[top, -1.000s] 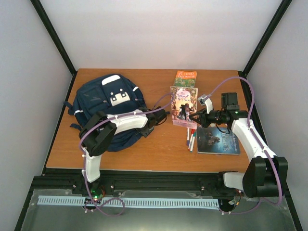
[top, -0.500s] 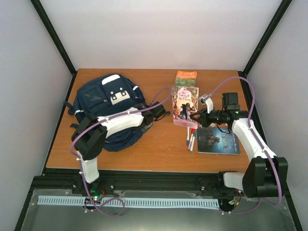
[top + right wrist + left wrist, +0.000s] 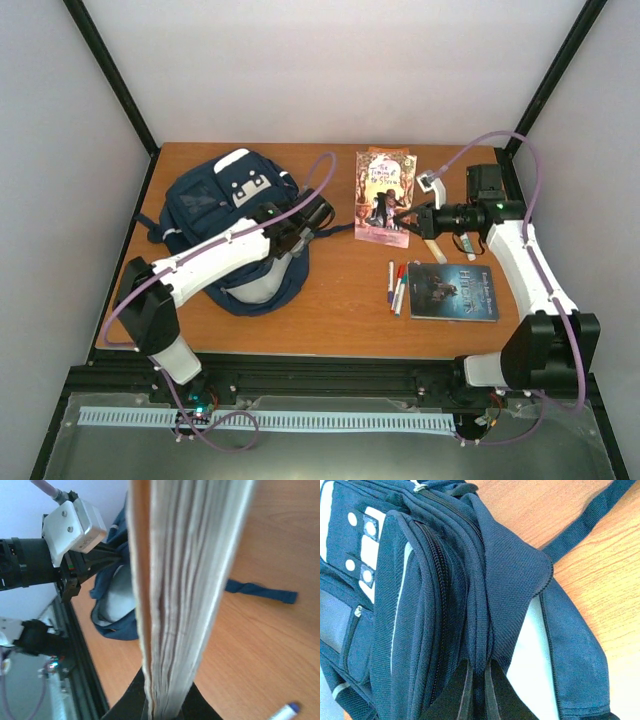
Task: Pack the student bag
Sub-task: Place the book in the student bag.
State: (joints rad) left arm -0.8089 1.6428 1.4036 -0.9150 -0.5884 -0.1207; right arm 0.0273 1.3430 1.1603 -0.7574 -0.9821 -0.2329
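Observation:
The student bag (image 3: pixel 215 205), navy with a white patch, lies at the table's left, and its pale lining (image 3: pixel 262 287) shows at the near side. My left gripper (image 3: pixel 318 213) is shut on a fold of the bag's navy fabric (image 3: pixel 479 645) at its right edge and holds it up, so the light lining (image 3: pixel 532 650) is bared. A pink book (image 3: pixel 384 195) is gripped at its near right corner by my shut right gripper (image 3: pixel 407 219). In the right wrist view its page edges (image 3: pixel 185 590) rise from between the fingers of that gripper (image 3: pixel 170 707), with the bag (image 3: pixel 112 607) beyond.
A dark blue book (image 3: pixel 455 292) lies flat at the near right. Red and blue markers (image 3: pixel 397 286) lie just left of it. Small pale items (image 3: pixel 434 247) rest under the right wrist. A bag strap (image 3: pixel 340 229) trails toward the pink book.
My left gripper has shut on the bag's fabric and pulled it up. The right gripper has carried the pink book toward the far edge.

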